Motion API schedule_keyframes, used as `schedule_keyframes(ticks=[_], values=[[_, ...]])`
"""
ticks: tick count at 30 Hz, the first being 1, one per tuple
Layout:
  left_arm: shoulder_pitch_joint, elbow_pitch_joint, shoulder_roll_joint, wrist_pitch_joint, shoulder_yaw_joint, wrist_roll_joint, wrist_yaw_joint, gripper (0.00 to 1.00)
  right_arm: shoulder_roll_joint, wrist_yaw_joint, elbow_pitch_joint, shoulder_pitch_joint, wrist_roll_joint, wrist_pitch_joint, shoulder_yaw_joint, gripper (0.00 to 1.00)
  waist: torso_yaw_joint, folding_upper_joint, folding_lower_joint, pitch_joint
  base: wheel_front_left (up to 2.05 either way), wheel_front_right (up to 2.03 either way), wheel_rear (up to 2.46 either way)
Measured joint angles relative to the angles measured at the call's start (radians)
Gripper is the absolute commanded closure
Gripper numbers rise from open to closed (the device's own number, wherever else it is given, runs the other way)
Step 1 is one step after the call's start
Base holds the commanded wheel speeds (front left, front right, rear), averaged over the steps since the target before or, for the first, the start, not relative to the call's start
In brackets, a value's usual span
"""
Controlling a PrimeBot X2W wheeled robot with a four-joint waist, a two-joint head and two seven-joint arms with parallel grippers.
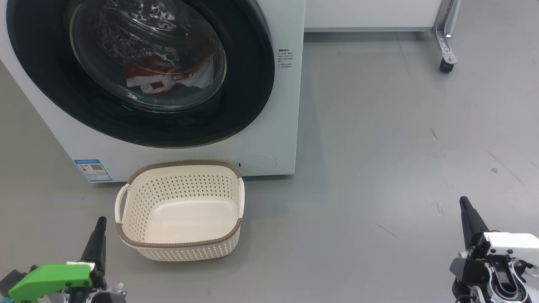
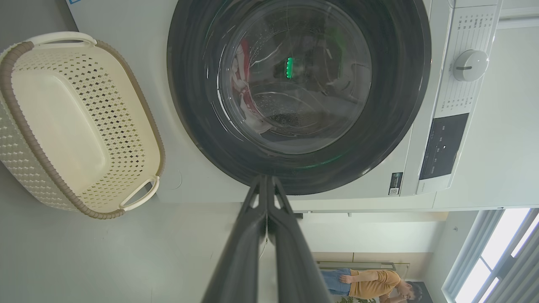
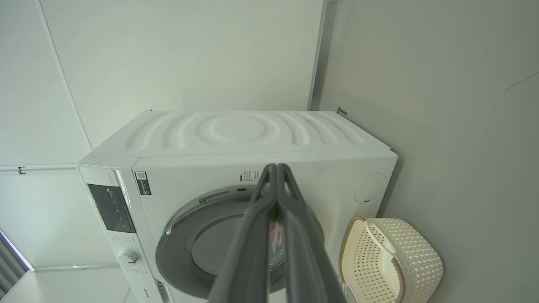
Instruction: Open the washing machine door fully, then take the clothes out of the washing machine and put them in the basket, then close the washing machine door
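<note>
- The large round washing machine door (image 1: 143, 63), with its wide glossy black rim and bulging clear glass window, sits slightly ajar at the front of the big white front-loading washing machine (image 1: 286, 126). It is ahead of and above the left gripper (image 1: 100, 225), so by my reading the opening step is not yet finished.
- The red and white clothes (image 1: 164, 78) lie slumped in the bottom of the drum behind the glass, beyond the left gripper's tips. They cannot be reached while the door is only slightly ajar.
- The small cream perforated plastic basket (image 1: 185, 162), with a brown woven-look rim and two loop handles, stands on the grey floor just ahead of the left gripper and a little to its right. It sits close under the door, which probably keeps the carry from drum to basket short. Whether it touches the machine I cannot tell. Nothing lies in it.
- The left gripper's two long dark fingers are pressed together, clenched on nothing and touching nothing. In its wrist view they point at the door's lower rim.
- The right gripper (image 1: 465, 206) is likewise clenched and empty. It hangs over bare floor, well to the right of basket and machine.
- Whichever gripper takes the door will likely have to part its fingers first. I cannot make out a handle.
</note>
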Motion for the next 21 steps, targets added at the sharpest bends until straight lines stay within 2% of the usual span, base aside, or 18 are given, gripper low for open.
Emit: schedule_keyframes(ticks=[2,3,4,5,10,21], values=[[0.000,0.000,0.000,0.000,0.000,0.000,0.000,1.00,0.000,0.000,0.000,0.000,0.000,0.000,0.000,1.00,0.000,0.0000,0.0000,0.000,0.00,0.00,0.00],[0.000,0.000,0.000,0.000,0.000,0.000,0.000,0.00,0.000,0.000,0.000,0.000,0.000,0.000,0.000,0.00,0.000,0.0000,0.0000,0.000,0.00,0.00,0.00],[0.002,0.007,-0.001,0.000,-0.002,-0.001,0.001,1.00,0.002,-0.001,0.006,0.003,0.000,0.000,0.000,1.00,0.000,0.0000,0.0000,0.000,0.00,0.00,0.00],[0.008,0.017,-0.004,0.000,-0.004,-0.001,0.001,0.00,0.006,-0.001,0.015,0.010,0.000,0.000,0.001,0.00,0.000,0.0000,0.0000,0.000,0.00,0.00,0.00],[0.048,0.058,-0.027,-0.001,-0.013,-0.002,0.001,0.00,0.031,-0.001,0.055,0.061,0.000,-0.002,0.004,0.00,0.000,0.0000,0.0000,0.000,0.00,0.00,0.00],[0.048,0.038,-0.026,-0.039,-0.033,-0.001,0.001,0.00,0.031,-0.001,0.034,0.062,-0.038,-0.039,0.016,0.00,-0.003,0.0000,0.0000,0.002,0.00,0.00,0.00]])
